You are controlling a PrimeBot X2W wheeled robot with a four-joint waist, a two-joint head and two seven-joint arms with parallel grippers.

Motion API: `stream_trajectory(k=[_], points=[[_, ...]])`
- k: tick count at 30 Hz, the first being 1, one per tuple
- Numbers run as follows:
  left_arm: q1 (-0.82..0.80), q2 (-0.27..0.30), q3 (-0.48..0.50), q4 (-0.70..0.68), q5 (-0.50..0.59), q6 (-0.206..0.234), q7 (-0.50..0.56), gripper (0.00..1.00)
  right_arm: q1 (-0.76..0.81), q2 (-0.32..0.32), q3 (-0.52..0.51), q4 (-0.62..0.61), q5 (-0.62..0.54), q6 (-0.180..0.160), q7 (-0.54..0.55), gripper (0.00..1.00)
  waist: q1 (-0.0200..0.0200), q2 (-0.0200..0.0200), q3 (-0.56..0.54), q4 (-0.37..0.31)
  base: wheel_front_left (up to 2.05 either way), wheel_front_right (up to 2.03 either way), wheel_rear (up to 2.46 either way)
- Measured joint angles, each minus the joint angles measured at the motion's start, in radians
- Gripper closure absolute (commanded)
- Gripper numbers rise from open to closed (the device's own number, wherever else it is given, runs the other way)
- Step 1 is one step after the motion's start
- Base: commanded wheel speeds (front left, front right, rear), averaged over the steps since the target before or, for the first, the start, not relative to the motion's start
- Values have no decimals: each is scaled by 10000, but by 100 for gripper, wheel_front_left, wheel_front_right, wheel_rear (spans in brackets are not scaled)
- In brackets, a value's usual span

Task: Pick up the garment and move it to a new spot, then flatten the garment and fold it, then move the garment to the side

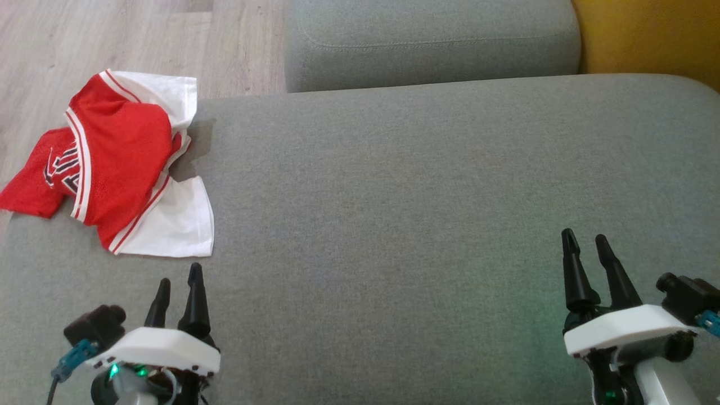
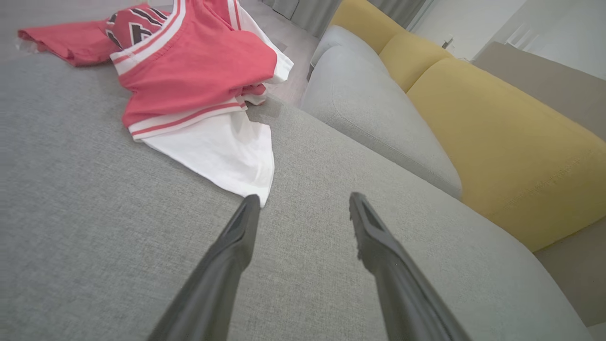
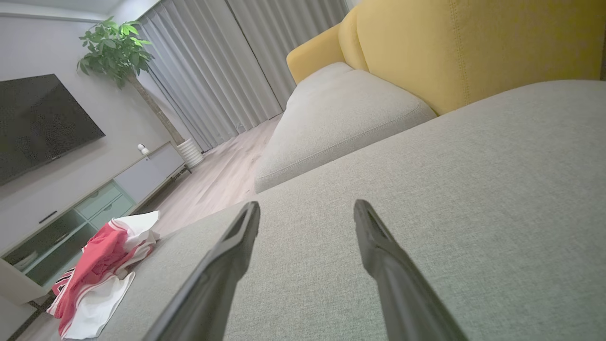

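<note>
Garment (image 1: 121,163) overhanging cushion (image 1: 427,225) edge

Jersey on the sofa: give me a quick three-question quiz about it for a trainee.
1. True or false: the jersey is neatly folded.
2. Which is nearer the jersey? A: left end effector. B: right end effector.
3. Fill in: both end effectors are ___, holding nothing.

Key: 1 false, it lies crumpled. 2 A. 3 open.
</note>
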Motion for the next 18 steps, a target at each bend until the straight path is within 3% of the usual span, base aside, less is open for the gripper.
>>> stream_trajectory(k=[18], points=[[23, 36, -98, -15, 2130, 205, -500, 0, 0, -178, 253, 280, -1852, 0, -523, 0, 0, 0, -44, 94, 0, 0, 0]])
